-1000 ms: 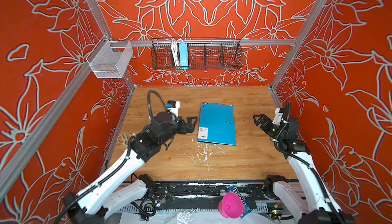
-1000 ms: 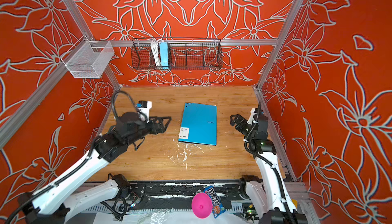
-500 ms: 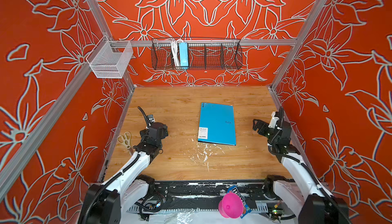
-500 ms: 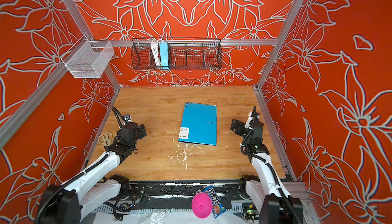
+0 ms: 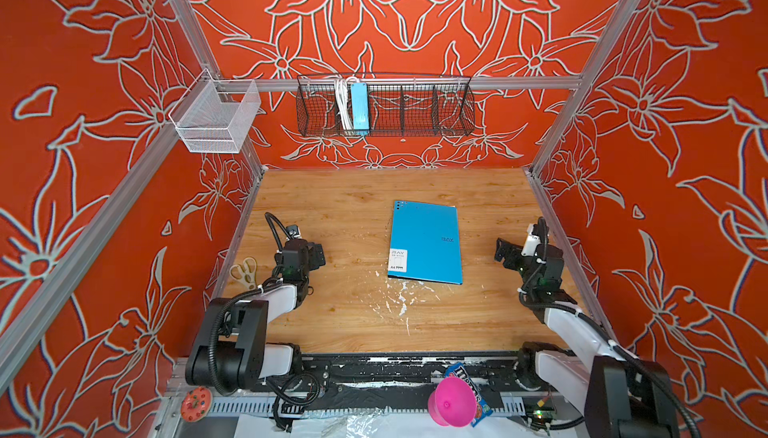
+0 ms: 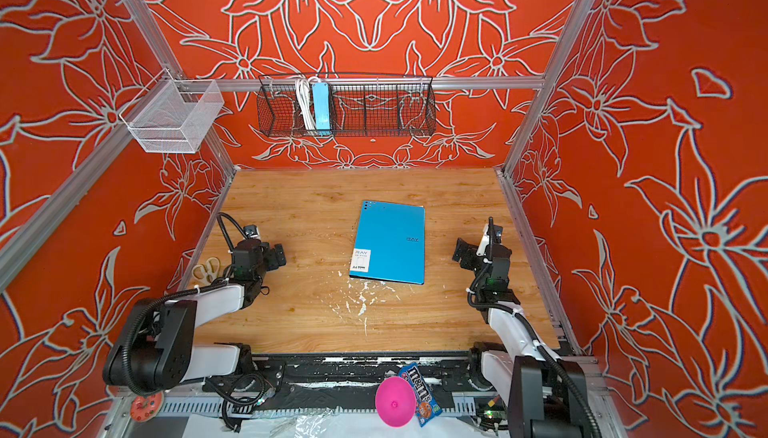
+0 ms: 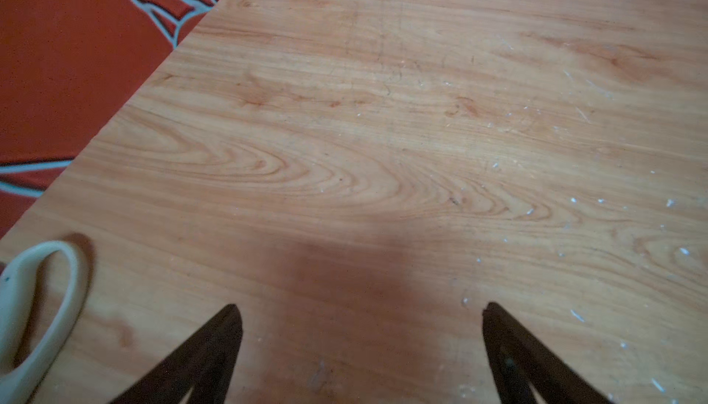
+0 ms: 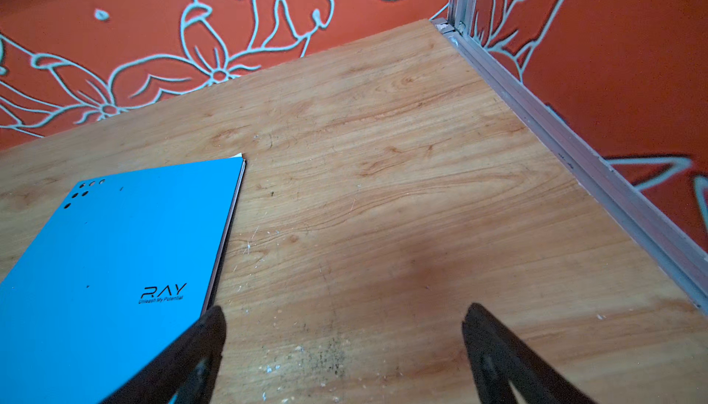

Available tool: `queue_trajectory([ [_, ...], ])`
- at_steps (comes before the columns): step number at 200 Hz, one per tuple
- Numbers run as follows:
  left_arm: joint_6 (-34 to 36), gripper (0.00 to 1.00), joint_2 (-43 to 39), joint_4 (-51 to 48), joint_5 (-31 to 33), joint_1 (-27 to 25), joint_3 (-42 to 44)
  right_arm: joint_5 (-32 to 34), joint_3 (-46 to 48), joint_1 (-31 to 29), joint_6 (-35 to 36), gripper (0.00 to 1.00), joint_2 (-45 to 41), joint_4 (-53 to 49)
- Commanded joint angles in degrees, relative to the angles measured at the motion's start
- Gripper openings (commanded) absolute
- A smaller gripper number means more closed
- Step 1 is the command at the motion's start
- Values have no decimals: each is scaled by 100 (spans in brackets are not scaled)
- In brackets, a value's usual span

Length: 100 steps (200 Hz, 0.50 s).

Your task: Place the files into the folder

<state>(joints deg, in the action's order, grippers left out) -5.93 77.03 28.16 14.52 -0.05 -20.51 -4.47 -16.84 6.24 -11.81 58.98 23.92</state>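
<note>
Between the left end effector (image 5: 317,254) and right end effector (image 5: 504,251), both wide and empty, lies the folder (image 5: 426,243), touching neither.

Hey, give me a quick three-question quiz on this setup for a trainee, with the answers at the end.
1. True or false: the blue folder lies closed on the table.
2. What lies at the table's left edge, beside the left arm?
3. The light-blue power strip sits in: A a drawer, B a black wire basket, C a bucket.
Key: 1 true; 2 scissors; 3 B.
</note>
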Motion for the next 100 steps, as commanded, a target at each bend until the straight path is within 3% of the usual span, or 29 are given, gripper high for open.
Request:
queue_trajectory([
  [1, 164, 98, 10, 358, -168, -30, -110, 44, 77, -42, 491, 98, 328, 879],
  [21, 164, 98, -1, 347, -165, -29, -105, 173, 342, -42, 624, 97, 1109, 2059],
  [37, 167, 98, -28, 357, -152, -38, -85, -179, 367, -58, 797, 97, 1682, 2687],
  [60, 175, 98, -25, 333, -165, -38, -103, -358, 15, -346, 1135, 97, 2375, 2814],
  [71, 176, 98, -19, 336, -178, -28, -103, -71, -184, -516, 1292, 98, 2111, 1962],
  [83, 172, 98, -20, 335, -190, -27, -107, -141, -60, -510, 1231, 98, 2377, 2637],
  [100, 172, 98, -21, 319, -209, -19, -111, -118, -187, -509, 1282, 98, 2226, 2102],
])
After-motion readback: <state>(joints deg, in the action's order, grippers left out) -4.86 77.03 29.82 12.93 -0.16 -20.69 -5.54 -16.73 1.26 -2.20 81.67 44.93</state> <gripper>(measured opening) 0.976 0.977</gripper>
